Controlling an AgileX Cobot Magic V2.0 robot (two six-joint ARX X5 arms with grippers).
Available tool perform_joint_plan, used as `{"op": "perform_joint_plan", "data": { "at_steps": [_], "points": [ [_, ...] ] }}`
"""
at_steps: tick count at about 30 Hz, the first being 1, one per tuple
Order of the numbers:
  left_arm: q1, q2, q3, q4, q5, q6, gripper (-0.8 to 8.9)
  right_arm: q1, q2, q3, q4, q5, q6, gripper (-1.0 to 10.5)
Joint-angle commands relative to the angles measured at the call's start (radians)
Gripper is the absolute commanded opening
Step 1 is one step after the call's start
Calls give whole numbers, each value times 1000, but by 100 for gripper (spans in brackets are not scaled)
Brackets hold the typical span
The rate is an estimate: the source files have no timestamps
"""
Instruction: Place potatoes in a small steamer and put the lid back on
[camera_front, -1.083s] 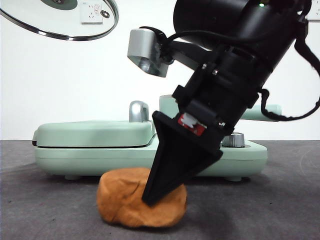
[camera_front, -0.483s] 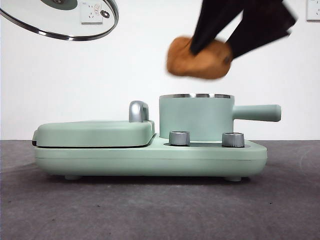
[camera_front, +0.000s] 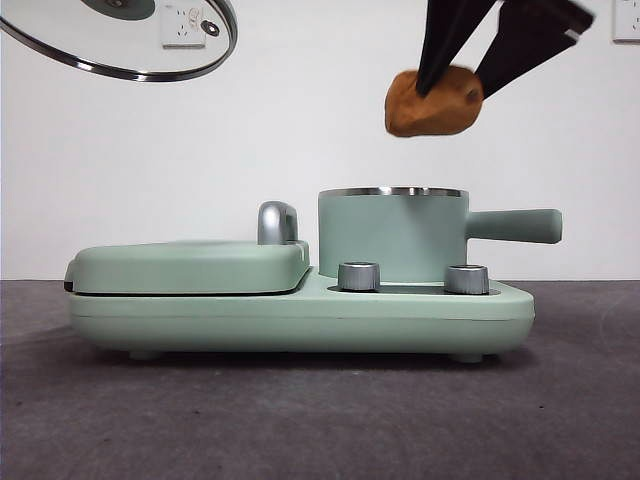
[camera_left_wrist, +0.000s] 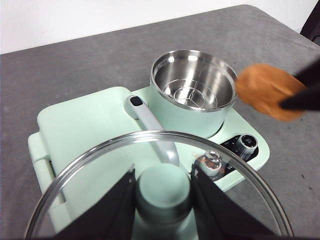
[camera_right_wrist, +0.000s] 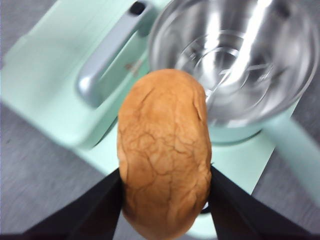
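Potato (camera_front: 433, 102) shifted rightward above steamer (camera_front: 392, 235), clamped between right gripper (camera_front: 470, 75) jaws; left gripper (camera_left_wrist: 162, 192) jaws pinching lid (camera_left_wrist: 100, 165) knob

Bright even light, motion-blurred potato (camera_left_wrist: 265, 90), glare inside steamer (camera_right_wrist: 235, 55)

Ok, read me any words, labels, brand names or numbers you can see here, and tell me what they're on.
Nothing can be read.
Small marks beside the knobs on the green base: too small and blurred to read.
No print shows on the steamer, the lid or the potato.
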Motion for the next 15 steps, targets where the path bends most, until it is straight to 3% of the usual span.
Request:
{"op": "perform_joint_plan", "data": {
  "at_steps": [1, 15],
  "points": [
    [-4, 1, 20, 33, -1, -1, 10, -22, 105, 87, 4, -6, -58, 213],
    [-4, 1, 20, 34, -1, -5, 10, -89, 431, 364, -10, -10, -103, 213]
  ]
}}
